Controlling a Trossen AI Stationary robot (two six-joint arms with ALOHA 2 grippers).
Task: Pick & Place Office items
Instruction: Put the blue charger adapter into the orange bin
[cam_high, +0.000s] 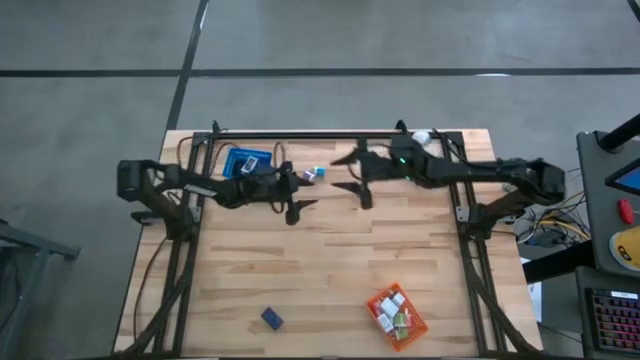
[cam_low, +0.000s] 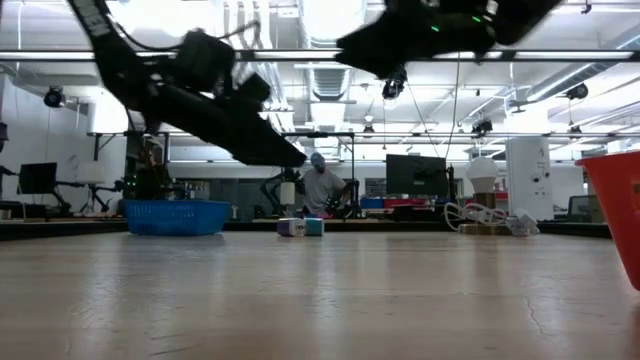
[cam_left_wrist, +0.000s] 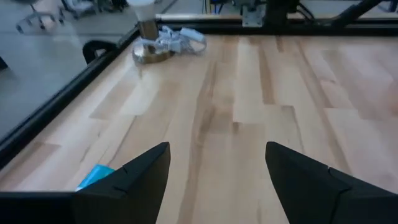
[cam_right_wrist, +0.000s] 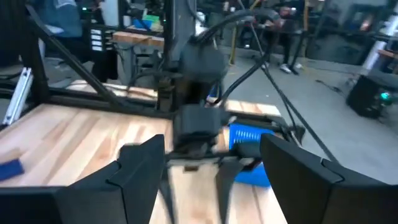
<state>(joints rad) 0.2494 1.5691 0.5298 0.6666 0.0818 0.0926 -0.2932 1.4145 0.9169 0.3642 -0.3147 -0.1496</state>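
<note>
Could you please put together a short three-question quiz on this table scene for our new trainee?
1. True or false: the left gripper is holding an office item.
2. Which basket lies at the table's near edge, below the right arm: A) the blue basket, B) the orange basket?
3. Fill in: a lone dark blue block lies on the bare wood, far from both ____.

Key:
1. False; its jaws stand open and empty.
2. B.
3. Grippers; the right gripper also hangs open at the far side.
</note>
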